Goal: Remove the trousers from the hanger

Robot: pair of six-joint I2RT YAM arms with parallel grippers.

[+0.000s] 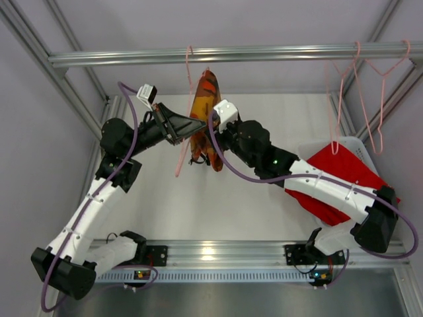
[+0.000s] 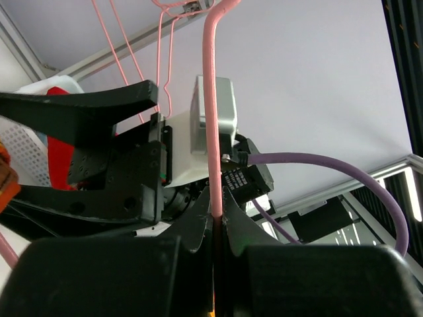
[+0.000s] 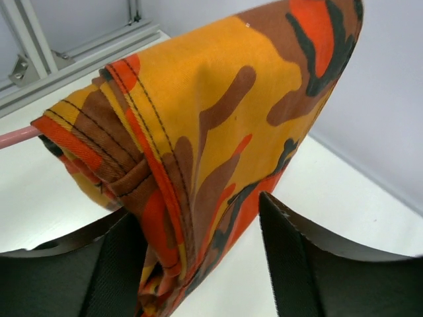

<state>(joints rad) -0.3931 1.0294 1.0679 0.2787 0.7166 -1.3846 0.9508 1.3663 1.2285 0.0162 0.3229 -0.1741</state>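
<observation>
The orange-yellow patterned trousers [image 1: 205, 115] hang folded over a pink hanger [image 1: 188, 92] on the metal rail. My left gripper [image 1: 184, 127] is shut on the hanger's pink wire [image 2: 211, 119], which runs up between its closed fingertips [image 2: 232, 228]. My right gripper [image 1: 210, 146] is open around the trousers' lower folded part [image 3: 218, 152]; one finger [image 3: 297, 257] stands off the cloth, the other [image 3: 86, 264] is beside it. Red trousers [image 1: 330, 178] lie in the white basket on the right. The light blue trousers are out of view.
A metal rail [image 1: 264, 53] crosses the back. Two empty pink hangers [image 1: 360, 92] hang at its right end above a white basket [image 1: 360, 146]. Frame posts stand at both sides; an aluminium rail [image 1: 218, 254] runs along the near edge.
</observation>
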